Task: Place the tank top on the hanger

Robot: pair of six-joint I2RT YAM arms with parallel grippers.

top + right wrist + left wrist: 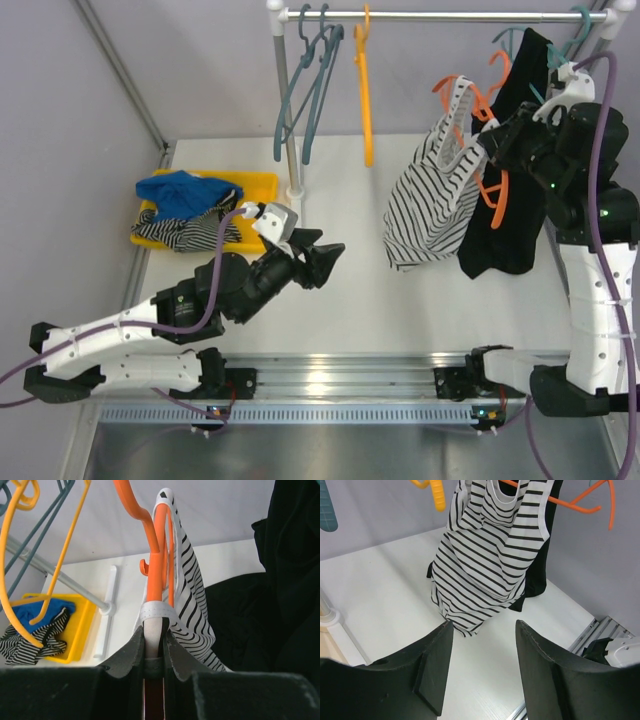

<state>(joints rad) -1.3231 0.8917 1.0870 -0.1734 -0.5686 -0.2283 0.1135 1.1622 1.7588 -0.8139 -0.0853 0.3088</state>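
The right gripper had its jaws pressed onto the red-orange hanger. They pinched it together with a white edge band of the tank top, which lay across the fingertips. The tank top hung from the hanger up by those jaws, a strap looped over the hanger's arm. Its striped body drooped toward the table, just beside a black garment. The left gripper hovered high over the table, well apart from the tank top on its left. Its jaws were spread and empty, facing the hanging fabric.
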